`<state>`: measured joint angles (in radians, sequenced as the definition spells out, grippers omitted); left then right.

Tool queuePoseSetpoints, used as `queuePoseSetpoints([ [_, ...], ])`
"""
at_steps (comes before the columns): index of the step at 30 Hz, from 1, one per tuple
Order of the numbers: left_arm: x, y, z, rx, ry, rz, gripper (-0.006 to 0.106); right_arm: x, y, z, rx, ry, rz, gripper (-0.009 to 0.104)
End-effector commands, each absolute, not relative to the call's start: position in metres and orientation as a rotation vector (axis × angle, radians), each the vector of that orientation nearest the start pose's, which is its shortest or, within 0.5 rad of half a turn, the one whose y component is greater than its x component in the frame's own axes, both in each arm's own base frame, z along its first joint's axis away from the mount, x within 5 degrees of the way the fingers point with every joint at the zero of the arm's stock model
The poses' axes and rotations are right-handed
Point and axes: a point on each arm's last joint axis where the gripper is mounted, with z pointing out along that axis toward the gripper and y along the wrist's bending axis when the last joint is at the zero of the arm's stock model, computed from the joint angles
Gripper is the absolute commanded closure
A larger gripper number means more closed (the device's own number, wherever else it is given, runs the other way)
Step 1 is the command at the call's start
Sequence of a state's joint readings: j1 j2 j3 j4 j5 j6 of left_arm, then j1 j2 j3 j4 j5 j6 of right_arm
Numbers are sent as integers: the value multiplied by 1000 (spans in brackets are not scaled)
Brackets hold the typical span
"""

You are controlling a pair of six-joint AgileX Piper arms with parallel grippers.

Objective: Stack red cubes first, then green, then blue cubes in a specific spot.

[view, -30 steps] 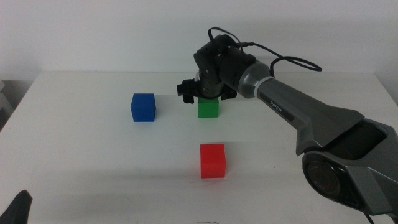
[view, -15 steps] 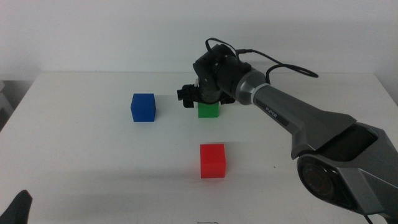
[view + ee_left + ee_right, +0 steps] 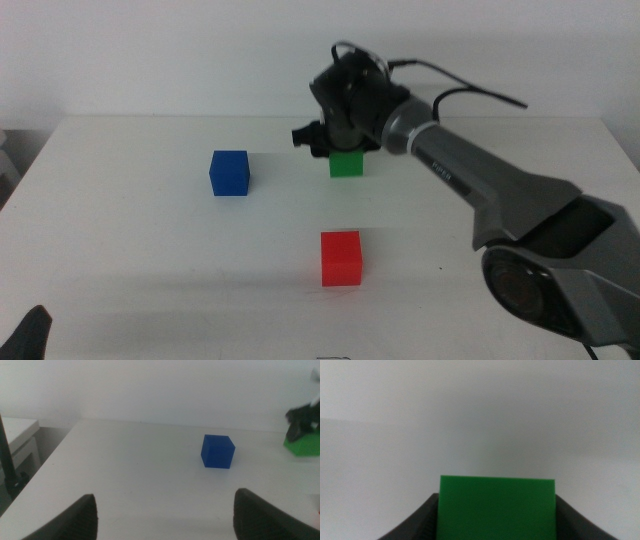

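The green cube (image 3: 346, 165) is held between the jaws of my right gripper (image 3: 344, 152) at the back middle of the table, slightly off the surface. In the right wrist view the green cube (image 3: 497, 507) fills the gap between the two jaws of the right gripper (image 3: 497, 510). The red cube (image 3: 341, 258) sits on the white table in front of it, nearer the front. The blue cube (image 3: 229, 172) sits to the left; it also shows in the left wrist view (image 3: 217, 451). My left gripper (image 3: 165, 520) is open and empty, waiting at the front left corner (image 3: 30, 335).
The white table's (image 3: 150, 250) back edge runs just behind the right gripper, against a white wall. A black cable (image 3: 470, 98) loops above the right arm. The green cube and part of the right gripper show at the edge of the left wrist view (image 3: 302, 445).
The right gripper has risen a little and shifted right with the green cube in its jaws. The red and blue cubes have not moved.
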<state>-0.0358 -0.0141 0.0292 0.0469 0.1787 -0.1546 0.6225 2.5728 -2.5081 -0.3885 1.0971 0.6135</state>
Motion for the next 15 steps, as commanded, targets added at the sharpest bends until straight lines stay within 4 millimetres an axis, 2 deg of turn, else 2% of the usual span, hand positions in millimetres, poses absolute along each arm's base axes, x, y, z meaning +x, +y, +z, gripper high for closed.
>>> queuePoseSetpoints([
  [1, 55, -2, 197, -58, 1572, -110, 8, 452, 290, 286, -143, 2344, 10, 96],
  [7, 55, -2, 197, -58, 1572, -110, 8, 413, 291, 331, -142, 2379, -61, 96],
  [15, 55, -2, 197, -58, 1572, -110, 8, 344, 321, 381, -204, 2282, -25, 96],
])
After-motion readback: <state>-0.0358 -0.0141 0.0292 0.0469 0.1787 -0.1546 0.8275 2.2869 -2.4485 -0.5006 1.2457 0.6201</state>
